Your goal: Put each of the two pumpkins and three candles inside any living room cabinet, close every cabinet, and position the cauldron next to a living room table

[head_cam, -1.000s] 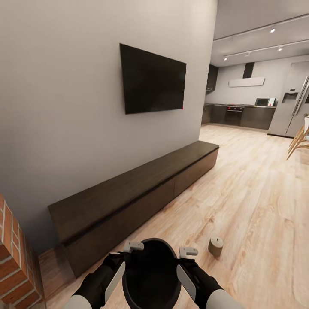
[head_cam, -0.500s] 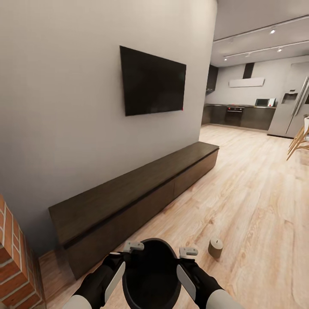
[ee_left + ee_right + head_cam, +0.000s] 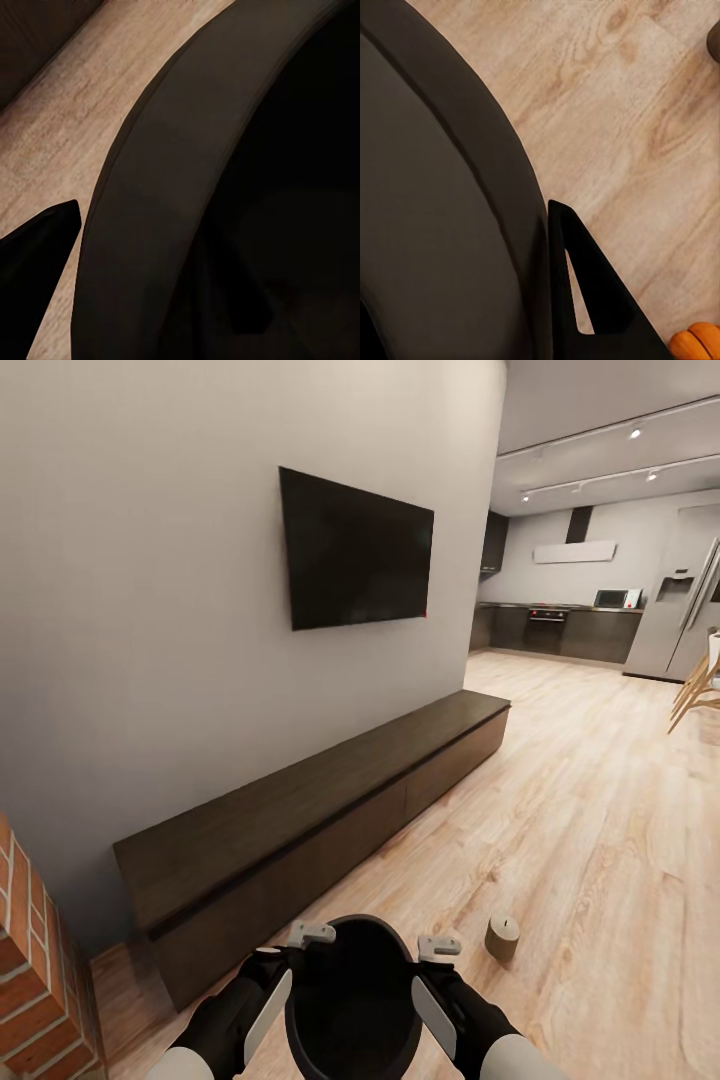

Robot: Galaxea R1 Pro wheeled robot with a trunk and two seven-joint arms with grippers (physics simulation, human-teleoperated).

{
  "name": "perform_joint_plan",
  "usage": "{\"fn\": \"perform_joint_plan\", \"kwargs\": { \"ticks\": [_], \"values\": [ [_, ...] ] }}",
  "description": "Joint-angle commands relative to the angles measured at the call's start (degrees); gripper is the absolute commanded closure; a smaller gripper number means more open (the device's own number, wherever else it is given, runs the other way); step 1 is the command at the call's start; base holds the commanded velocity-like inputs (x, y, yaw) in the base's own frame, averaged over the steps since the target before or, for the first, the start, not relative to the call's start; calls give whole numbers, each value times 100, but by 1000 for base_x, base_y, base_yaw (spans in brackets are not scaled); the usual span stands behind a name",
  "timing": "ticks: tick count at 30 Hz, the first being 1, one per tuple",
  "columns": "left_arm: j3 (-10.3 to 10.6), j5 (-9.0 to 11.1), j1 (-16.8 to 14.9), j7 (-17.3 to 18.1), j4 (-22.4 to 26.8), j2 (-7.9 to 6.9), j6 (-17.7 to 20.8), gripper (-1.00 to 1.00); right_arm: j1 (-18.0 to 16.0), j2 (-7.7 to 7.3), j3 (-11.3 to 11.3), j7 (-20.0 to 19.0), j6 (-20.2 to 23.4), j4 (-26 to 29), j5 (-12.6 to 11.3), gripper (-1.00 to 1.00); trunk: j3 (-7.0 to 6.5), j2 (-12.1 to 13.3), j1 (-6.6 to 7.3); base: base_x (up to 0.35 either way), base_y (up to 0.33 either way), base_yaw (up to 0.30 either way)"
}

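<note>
I hold the black cauldron (image 3: 352, 1000) low in front of me, its open mouth up. My left gripper (image 3: 293, 952) and right gripper (image 3: 434, 960) are each shut on opposite sides of its rim. In the left wrist view one dark finger (image 3: 37, 251) lies outside the cauldron's wall (image 3: 150, 225) and another inside. A right finger (image 3: 585, 292) presses the cauldron's outer side (image 3: 442, 225). A small beige candle (image 3: 502, 936) stands on the floor just right of the cauldron. An orange pumpkin (image 3: 697, 345) peeks in on the floor. The long dark-brown cabinet (image 3: 330, 810) runs along the wall, both fronts shut.
A black TV (image 3: 355, 550) hangs above the cabinet. A brick pillar (image 3: 35, 970) stands close at my left. Pale wood floor (image 3: 590, 830) stretches to the right towards the kitchen units (image 3: 560, 628), a fridge (image 3: 680, 595) and wooden chair legs (image 3: 697, 695).
The whole head view has shifted very slightly, so the camera moved. Both grippers and the cauldron keep the same pose, and the candle has not moved.
</note>
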State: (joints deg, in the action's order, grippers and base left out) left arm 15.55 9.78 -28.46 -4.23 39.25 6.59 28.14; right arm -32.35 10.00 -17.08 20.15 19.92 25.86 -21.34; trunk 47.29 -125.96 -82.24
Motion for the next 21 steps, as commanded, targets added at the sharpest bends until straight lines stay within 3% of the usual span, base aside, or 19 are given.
{"fn": "perform_joint_plan", "kwargs": {
  "ticks": [1, 13, 21],
  "values": [
    [20, 130, -2, -51, 4, -7, 24, 100, -8, 0, 3, 48, 3, 150, 61, 100, 6, -3, 1, 0, 0, 0],
    [19, 130, -2, -51, 4, -6, 24, 100, -8, 0, 3, 50, 3, 148, 60, 100, 6, -3, 1, -3, 0, 0],
    [20, 130, 0, -48, 4, -6, 26, 100, -8, 0, 3, 43, 3, 148, 60, 100, 6, -3, 1, -127, 0, 0]
  ]
}}
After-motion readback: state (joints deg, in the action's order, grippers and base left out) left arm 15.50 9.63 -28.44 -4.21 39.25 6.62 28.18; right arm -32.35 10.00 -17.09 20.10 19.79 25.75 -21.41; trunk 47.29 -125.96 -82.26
